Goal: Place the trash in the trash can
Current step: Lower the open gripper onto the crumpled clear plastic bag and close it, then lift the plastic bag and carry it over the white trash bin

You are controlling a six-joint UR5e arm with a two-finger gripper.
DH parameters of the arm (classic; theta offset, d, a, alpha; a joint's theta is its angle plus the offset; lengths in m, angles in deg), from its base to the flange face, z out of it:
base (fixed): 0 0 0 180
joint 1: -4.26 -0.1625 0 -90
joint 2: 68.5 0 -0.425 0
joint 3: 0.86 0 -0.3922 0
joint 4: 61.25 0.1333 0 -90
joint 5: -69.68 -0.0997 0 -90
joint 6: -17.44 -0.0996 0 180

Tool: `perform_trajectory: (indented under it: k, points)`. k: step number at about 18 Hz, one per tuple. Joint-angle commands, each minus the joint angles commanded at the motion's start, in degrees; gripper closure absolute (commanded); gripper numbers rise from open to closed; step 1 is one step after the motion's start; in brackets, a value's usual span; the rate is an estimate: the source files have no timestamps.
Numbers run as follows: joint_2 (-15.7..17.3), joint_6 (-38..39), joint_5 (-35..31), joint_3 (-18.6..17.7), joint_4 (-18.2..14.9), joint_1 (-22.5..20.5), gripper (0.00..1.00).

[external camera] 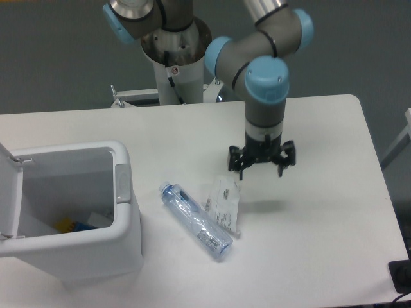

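A clear blue-tinted bottle (195,220) with a blue cap lies on its side on the white table, cap toward the upper left. Touching its right side lies a small clear wrapper (225,202) with a white label. The white trash can (72,256) stands at the left with its lid swung open; some yellow and blue items show inside. My gripper (262,171) hangs open above the table, just up and right of the wrapper, with nothing between its fingers.
The arm's white pedestal (176,61) rises at the back centre with metal brackets beside it. The table's right edge (379,179) runs near a dark object at the lower right corner.
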Motion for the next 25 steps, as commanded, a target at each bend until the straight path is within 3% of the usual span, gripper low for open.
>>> perform_trajectory:
  k: [4, 5, 10, 15, 18, 21, 23, 25]
  points:
    - [-1.3, 0.0, 0.5, 0.0, 0.4, 0.9, 0.0]
    - [-1.8, 0.0, 0.5, -0.1, 0.4, 0.9, 0.08]
    - [-2.0, 0.1, 0.3, -0.5, 0.4, 1.0, 1.0]
    - [-1.2, -0.2, -0.3, -0.1, 0.1, 0.6, 1.0]
    - [2.5, -0.5, 0.1, 0.6, 0.4, -1.8, 1.0]
    - [5.6, -0.4, 1.7, 4.2, 0.3, -3.9, 1.0]
    - [7.1, 2.2, 9.1, 8.2, 0.2, -5.1, 1.0]
    - [9.6, 10.3, 15.9, 11.0, 0.3, -6.5, 1.0]
